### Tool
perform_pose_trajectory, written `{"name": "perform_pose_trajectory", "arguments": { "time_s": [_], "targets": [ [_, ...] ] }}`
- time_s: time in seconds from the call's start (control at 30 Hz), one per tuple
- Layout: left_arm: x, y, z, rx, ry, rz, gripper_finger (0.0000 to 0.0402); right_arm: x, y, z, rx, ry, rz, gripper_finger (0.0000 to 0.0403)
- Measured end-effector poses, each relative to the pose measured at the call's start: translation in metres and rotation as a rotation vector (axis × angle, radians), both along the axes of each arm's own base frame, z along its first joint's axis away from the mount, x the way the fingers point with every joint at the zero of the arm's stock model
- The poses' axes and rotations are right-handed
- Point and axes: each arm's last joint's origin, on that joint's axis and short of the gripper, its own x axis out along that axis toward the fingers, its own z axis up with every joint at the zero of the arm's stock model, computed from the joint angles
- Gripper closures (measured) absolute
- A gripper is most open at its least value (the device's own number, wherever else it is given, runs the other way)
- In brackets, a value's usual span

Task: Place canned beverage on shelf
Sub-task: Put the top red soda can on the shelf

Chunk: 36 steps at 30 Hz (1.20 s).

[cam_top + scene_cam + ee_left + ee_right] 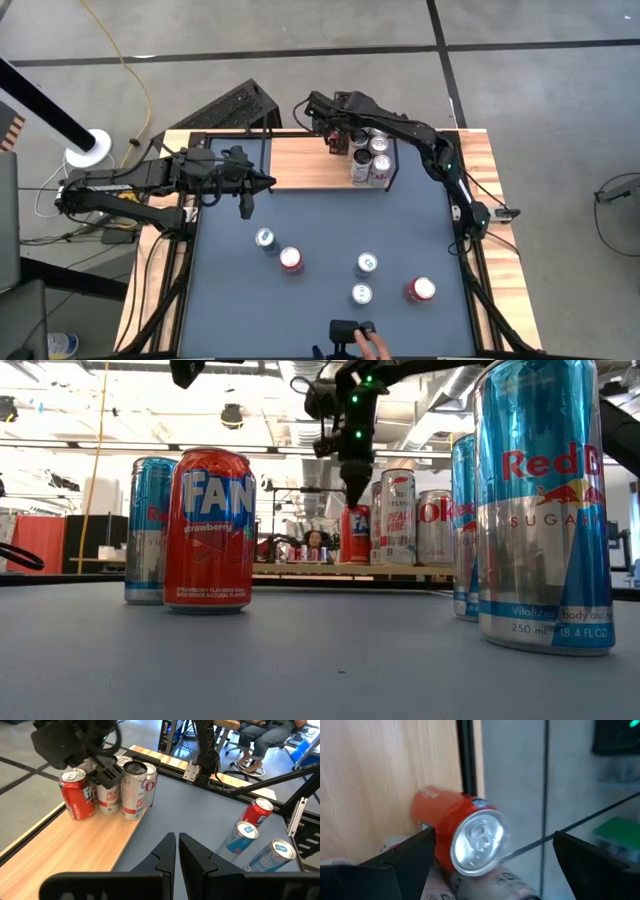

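The shelf is a light-wood board at the table's far edge. Several cans stand upright in a cluster at its right end. A red can stands upright at the cluster's left side, next to a white can. My right gripper hangs open just above the red can, pointing steeply down, one finger on each side of it. My left gripper is shut and holds nothing. It hovers above the table's far left part, left of the shelf's cans.
Several more cans stand on the dark table top: blue, red, blue, blue and red. A person's hand shows at the near edge. The shelf's left half is bare wood.
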Motion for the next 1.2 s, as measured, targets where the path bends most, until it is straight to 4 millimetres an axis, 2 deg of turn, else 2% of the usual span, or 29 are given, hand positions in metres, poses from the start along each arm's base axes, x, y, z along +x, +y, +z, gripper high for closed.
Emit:
{"name": "perform_pose_trajectory", "arguments": {
  "time_s": [0.1,0.3,0.4,0.47,0.57,0.7,0.8,0.9,1.03,1.13,1.2],
  "targets": [
    [0.0,0.0,0.0,0.001,-0.005,0.002,0.0391,0.0,0.008,0.009,-0.017,-0.015,0.033,0.0014],
    [0.0,0.0,0.0,0.002,-0.005,0.005,0.0391,0.004,0.019,0.012,0.012,-0.066,0.027,0.0014],
    [0.0,0.0,0.0,-0.005,-0.007,0.007,0.0391,-0.001,0.029,0.033,-0.017,-0.148,-0.001,0.0016],
    [0.0,0.0,0.0,-0.016,-0.009,0.01,0.0391,-0.014,0.034,0.055,-0.027,-0.201,-0.018,0.0019],
    [0.0,0.0,0.001,-0.024,-0.014,0.013,0.0391,-0.047,0.043,0.092,0.012,-0.296,-0.066,0.0025],
    [0.001,0.0,0.003,-0.039,-0.039,0.017,0.0391,-0.105,0.055,0.135,0.244,-0.455,-0.141,0.0029],
    [0.001,0.001,0.004,-0.034,-0.05,0.032,0.0391,-0.134,0.062,0.157,0.372,-0.589,-0.154,0.003],
    [0.002,0.002,0.005,-0.01,-0.061,0.055,0.0391,-0.15,0.066,0.167,0.358,-0.623,-0.172,0.003],
    [0.002,0.002,0.005,-0.005,-0.057,0.064,0.0391,-0.156,0.057,0.168,0.214,-0.597,-0.272,0.0036],
    [0.002,0.002,0.004,-0.005,-0.051,0.065,0.0391,-0.148,0.047,0.167,0.14,-0.616,-0.272,0.0066],
    [0.002,0.002,0.004,-0.006,-0.048,0.064,0.0391,-0.139,0.041,0.165,0.119,-0.649,-0.275,0.0105]
  ]
}}
